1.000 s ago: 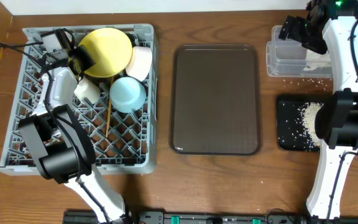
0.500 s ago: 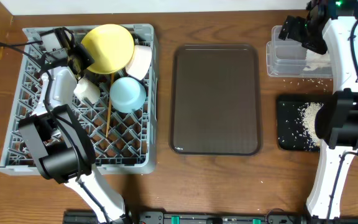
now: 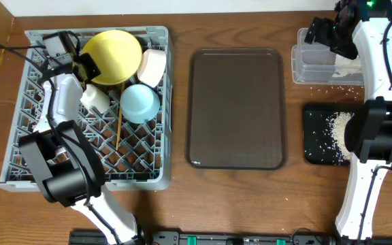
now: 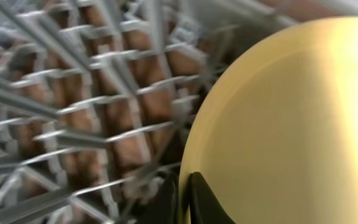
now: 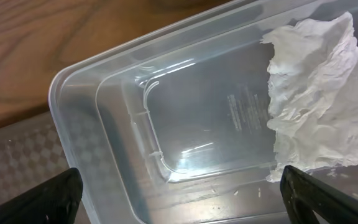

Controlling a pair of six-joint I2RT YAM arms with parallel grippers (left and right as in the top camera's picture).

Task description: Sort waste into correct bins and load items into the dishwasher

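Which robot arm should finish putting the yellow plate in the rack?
Left. The left end effector is shut on the edge of the yellow plate, right over the grey rack. The right end effector hangs open far away, above the clear tub.

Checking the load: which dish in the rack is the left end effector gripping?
The pale yellow plate, pinched at its rim; the blue bowl, white bowl and white cup lie ungripped.
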